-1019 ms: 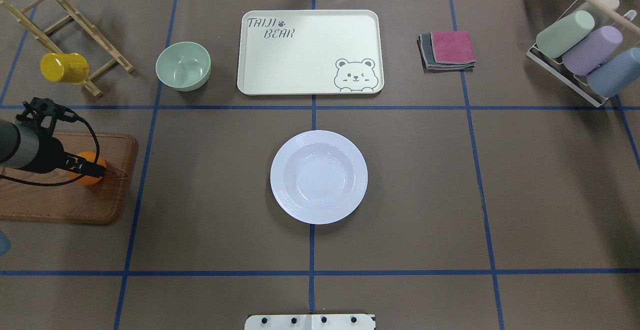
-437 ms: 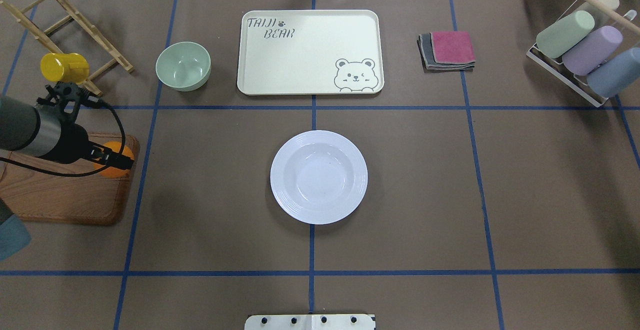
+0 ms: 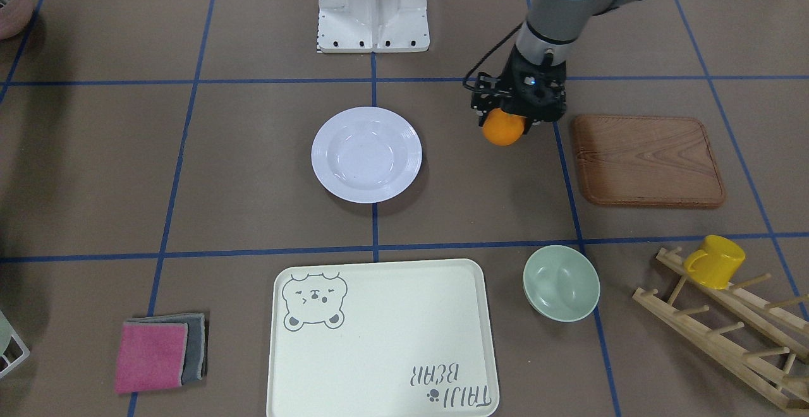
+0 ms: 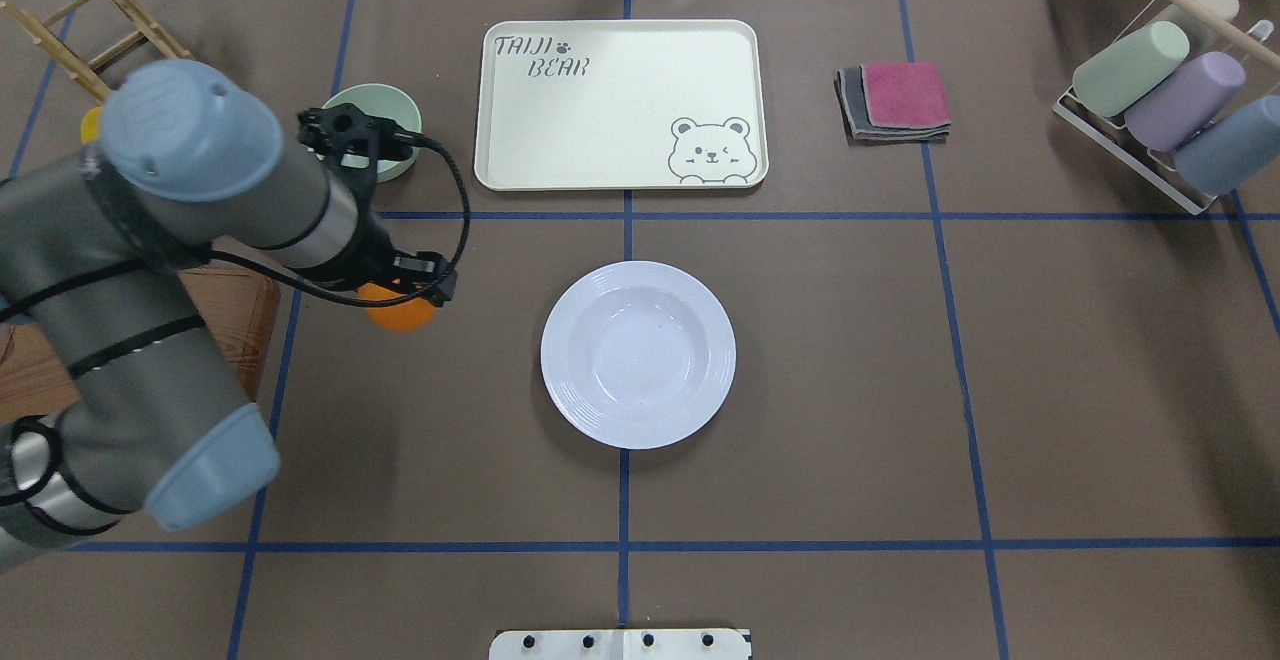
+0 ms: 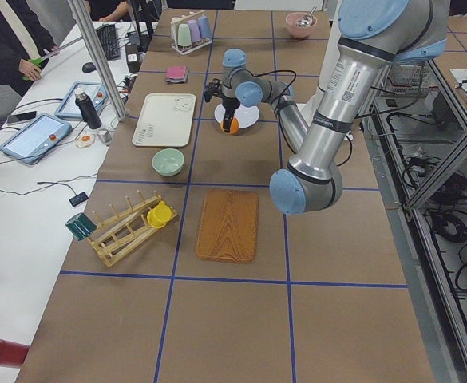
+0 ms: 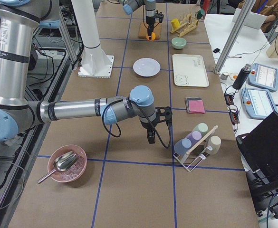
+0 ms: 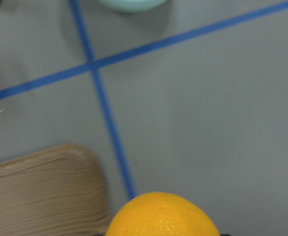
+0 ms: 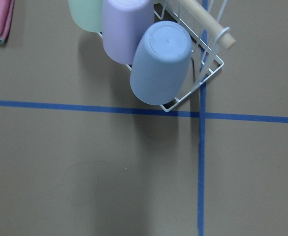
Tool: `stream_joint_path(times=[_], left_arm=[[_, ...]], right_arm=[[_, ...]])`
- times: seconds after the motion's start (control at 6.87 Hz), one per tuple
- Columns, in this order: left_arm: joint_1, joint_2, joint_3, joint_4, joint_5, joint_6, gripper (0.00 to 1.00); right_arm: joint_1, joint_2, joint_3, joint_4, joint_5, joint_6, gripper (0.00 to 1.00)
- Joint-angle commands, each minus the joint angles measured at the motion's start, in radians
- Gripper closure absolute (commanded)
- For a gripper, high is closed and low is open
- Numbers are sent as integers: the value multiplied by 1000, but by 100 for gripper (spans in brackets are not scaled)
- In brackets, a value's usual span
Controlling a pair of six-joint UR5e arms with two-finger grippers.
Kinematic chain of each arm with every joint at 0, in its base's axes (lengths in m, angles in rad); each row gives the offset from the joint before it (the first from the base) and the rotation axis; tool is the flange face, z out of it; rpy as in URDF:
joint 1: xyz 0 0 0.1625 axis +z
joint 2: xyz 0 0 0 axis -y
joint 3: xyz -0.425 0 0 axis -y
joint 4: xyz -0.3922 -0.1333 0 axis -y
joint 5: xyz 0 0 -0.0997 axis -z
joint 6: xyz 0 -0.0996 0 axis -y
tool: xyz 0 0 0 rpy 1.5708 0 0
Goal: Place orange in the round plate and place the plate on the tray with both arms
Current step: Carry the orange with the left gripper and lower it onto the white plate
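My left gripper [image 4: 402, 298] is shut on the orange [image 4: 400, 318], which hangs above the brown table between the wooden board and the round plate [image 4: 638, 354]. The front-facing view shows the orange [image 3: 504, 131] under the black gripper [image 3: 507, 121], to the right of the empty white plate [image 3: 366, 155]. The left wrist view has the orange [image 7: 162, 216] at its bottom edge. Beyond the plate lies the cream tray [image 4: 620, 105], with nothing on it. My right gripper [image 6: 150, 137] hovers far off near the cup rack, holding nothing, but seen only from the side, so I cannot tell whether it is open.
The wooden board [image 3: 648, 159] lies bare at the robot's left. A pale-green bowl [image 3: 561, 281] and a wooden rack holding a yellow mug [image 3: 714, 260] stand beyond it. Folded cloths [image 4: 895, 100] and a cup rack [image 4: 1160, 100] occupy the far right. A pink bowl [image 6: 66, 164] holds a scoop.
My left arm has carried the orange rightward off the wooden board, over the blue line and closer to the plate. The plate and tray have not moved.
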Motion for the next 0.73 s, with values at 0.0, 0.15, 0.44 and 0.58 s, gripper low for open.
stream_joint_path(times=[0.0,0.15,0.44,0.58], left_arm=[[110,-211,201,-6,94,-160,100],[156,-266,333,-116,139,-220,100],[184,-325,483,-203,173,-242,100],[192,-324,489,-203,173,-243,50]], right_arm=[[-112,17,7,179,-9,332,0],[-166,28,7,264,-15,493,0],[-281,78,51,326,-87,762,0],[-351,97,87,326,-162,868,0]])
